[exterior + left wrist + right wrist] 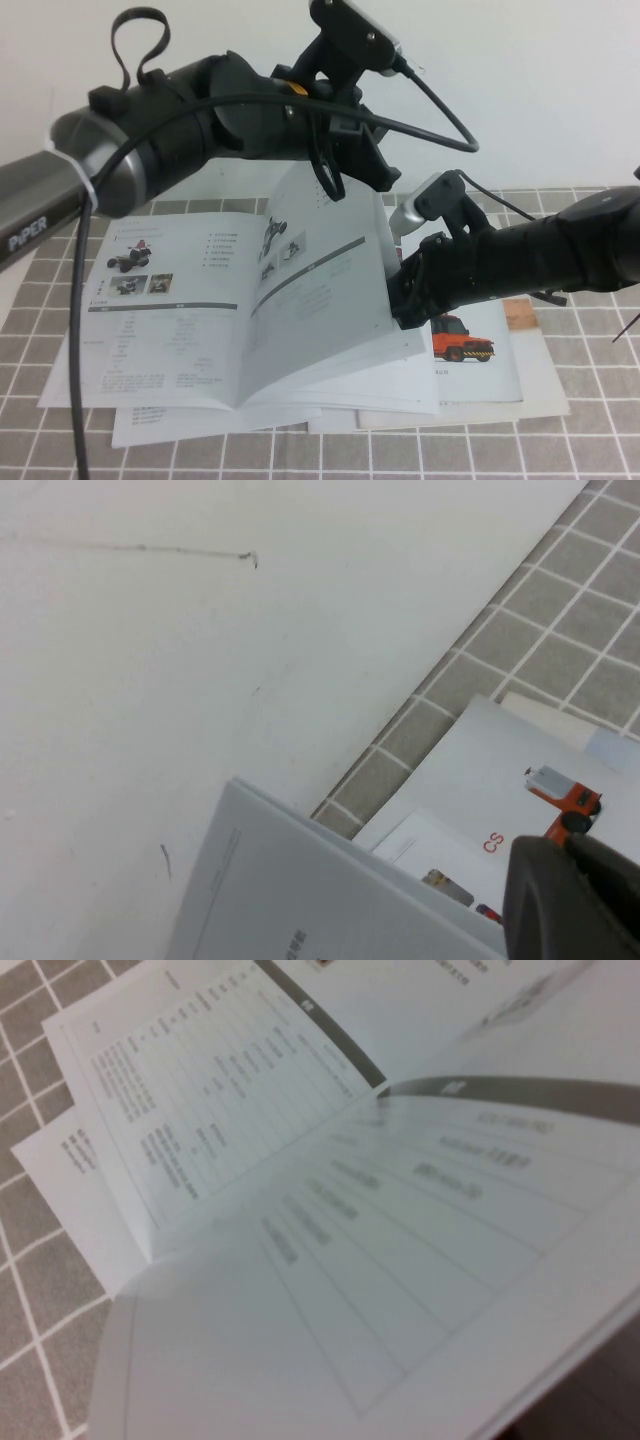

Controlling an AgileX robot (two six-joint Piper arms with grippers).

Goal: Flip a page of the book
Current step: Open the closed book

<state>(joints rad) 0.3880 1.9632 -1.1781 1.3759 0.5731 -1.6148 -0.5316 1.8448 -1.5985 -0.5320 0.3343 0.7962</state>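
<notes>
We hold our left hand high at the raised page's top edge, shut on nothing; our right hand, grip unclear, waits beside.

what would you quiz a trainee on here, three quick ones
1. True or false: the page lies flat on the book.
2. Where is the left gripper? A) at the page's top edge B) on the tiles left of the book C) over the booklet
3. Fill in: the right gripper sits by the page's right edge, next to a booklet showing a red ____.

Key:
1. False. The page is raised off the book.
2. A
3. truck
</notes>
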